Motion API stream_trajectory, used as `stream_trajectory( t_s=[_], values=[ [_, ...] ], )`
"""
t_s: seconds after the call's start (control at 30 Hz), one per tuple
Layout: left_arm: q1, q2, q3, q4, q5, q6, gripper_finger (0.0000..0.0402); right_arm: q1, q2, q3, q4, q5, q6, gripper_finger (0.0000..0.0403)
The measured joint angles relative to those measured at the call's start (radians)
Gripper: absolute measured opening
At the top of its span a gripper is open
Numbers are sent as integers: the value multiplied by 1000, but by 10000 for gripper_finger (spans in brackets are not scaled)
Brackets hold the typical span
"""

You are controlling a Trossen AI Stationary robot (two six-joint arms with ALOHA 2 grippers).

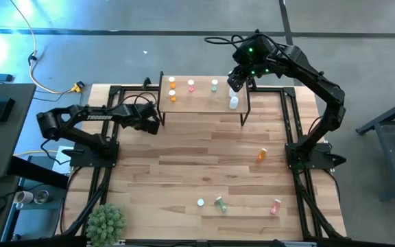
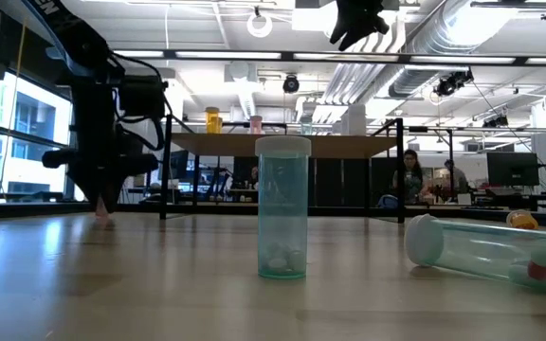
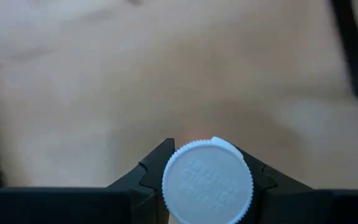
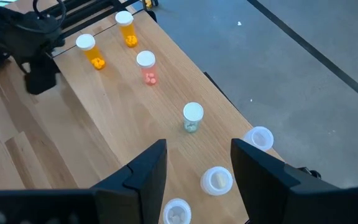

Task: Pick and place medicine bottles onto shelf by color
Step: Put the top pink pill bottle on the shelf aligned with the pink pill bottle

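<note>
The left gripper [image 3: 207,186] clamps a white-capped bottle [image 3: 207,182], colour apparently pinkish, between its jaws; the right gripper [image 4: 197,163] hangs parted above the shelf [image 4: 98,118].

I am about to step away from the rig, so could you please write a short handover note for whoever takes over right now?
Left end effector: shut on a white-capped bottle, low over the table left of the shelf.
Right end effector: open, empty, above the shelf's right end.
Done: two orange bottles, a pink one, a green one and three clear ones stand on the shelf.
Left: on the table, an orange bottle, an upright green bottle, a lying green bottle and a pink bottle.
</note>
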Motion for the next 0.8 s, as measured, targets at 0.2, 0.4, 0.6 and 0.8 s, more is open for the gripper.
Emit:
stream_trajectory(
  t_s=[0.2, 0.4, 0.6, 0.8],
  values=[
    [0, -125, -2, -98, 127, 94, 100, 0, 0, 0, 0, 0, 0, 169],
    [0, -302, -2, -151, 189, 129, 101, 0, 0, 0, 0, 0, 21, 169],
    [-1, -466, 44, -149, 325, 231, 101, 11, 0, 0, 2, 0, 31, 169],
    [-1, -553, 163, -144, 422, 348, 101, 50, 0, 0, 38, -116, 35, 169]
  ],
)
